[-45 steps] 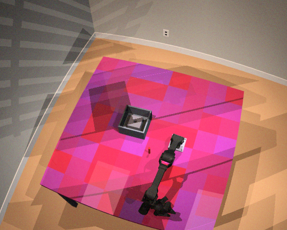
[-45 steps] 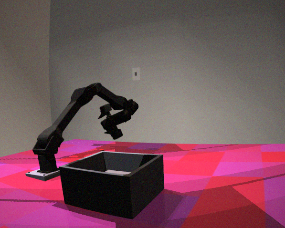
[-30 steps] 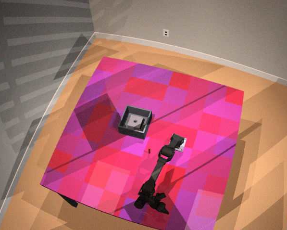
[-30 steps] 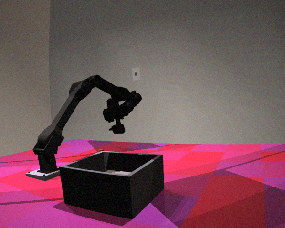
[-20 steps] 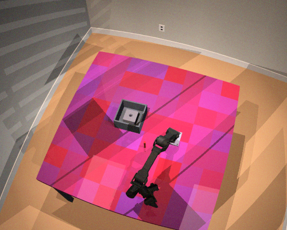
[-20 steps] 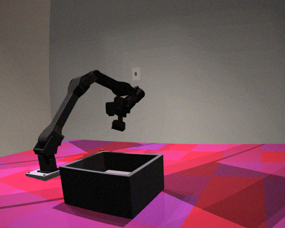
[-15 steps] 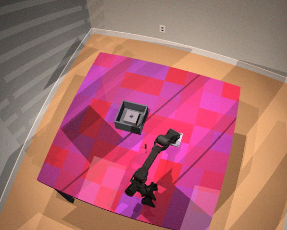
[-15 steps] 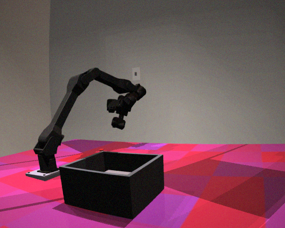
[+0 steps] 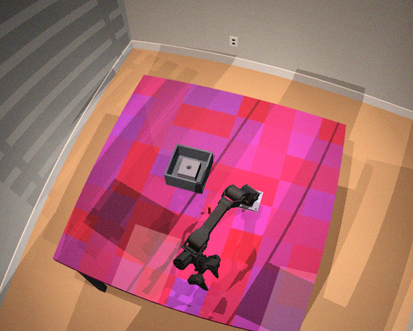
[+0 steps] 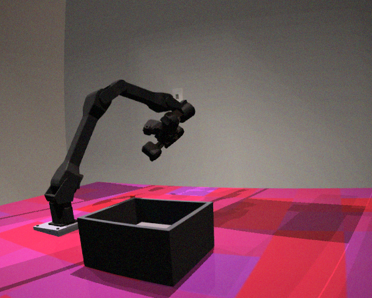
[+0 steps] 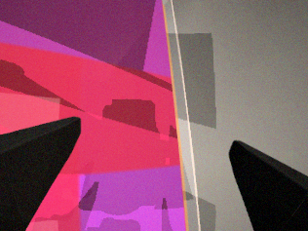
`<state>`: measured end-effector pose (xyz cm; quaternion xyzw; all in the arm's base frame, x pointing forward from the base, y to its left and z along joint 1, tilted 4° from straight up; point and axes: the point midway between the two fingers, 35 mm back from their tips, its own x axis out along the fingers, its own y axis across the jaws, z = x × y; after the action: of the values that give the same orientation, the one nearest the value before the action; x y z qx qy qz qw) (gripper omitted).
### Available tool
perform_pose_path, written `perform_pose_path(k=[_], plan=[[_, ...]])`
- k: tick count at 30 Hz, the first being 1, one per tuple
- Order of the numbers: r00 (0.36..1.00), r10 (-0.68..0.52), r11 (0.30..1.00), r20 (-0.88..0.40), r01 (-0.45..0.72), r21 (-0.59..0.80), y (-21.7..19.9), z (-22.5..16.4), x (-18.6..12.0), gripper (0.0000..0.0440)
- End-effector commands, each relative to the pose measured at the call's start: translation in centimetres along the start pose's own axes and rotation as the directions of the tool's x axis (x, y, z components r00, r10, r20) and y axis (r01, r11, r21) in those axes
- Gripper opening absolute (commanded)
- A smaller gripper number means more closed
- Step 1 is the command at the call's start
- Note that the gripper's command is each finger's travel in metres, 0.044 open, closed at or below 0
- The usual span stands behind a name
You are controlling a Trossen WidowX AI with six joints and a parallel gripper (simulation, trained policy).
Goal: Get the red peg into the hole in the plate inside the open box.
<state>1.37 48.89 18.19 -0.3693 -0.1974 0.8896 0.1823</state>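
Still Unheld: Slim Peg Waits Upright Beside the Arm

The red peg [image 9: 209,210] appears to stand on the tabletop [image 9: 259,142] [image 10: 275,256] [image 11: 122,155], between the box [image 9: 183,181] [image 10: 125,249] and the arm [image 9: 215,220] [image 10: 83,138]. The claw [image 9: 213,283] [image 11: 158,136] hangs high and well apart from it, fingers spread wide with nothing between them. The wrist view shows no peg.

Small and thin, the peg is probably light and stiff, unlikely to break but easily tipped by a brushing finger. If its sides are smooth, a skewed pinch could let it twist. The best hold is likely square across the upper part, leaving the lower end free for the hole [image 9: 189,167] in the plate [image 9: 185,172]. First, the claw needs to swing back over the peg and point straight down.
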Motion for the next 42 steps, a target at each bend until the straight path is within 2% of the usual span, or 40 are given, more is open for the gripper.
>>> perform_pose_path(k=[1, 10, 19, 31, 42], plan=[[0.999, -0.001, 0.993, -0.044, 0.006, 0.117, 0.5, -0.6, -1.2, 0.044], [0.989, -0.008, 0.915, -0.147, 0.067, 0.397, 1.3, -1.9, -4.4, 0.044], [0.969, -0.007, 0.756, -0.246, 0.166, 0.633, 2.5, -3.0, -7.5, 0.044], [0.93, 0.011, 0.443, -0.366, 0.324, 0.836, 4.6, -4.3, -11.4, 0.044], [0.886, 0.048, 0.093, -0.461, 0.455, 0.886, 7.0, -5.2, -14.6, 0.044]])
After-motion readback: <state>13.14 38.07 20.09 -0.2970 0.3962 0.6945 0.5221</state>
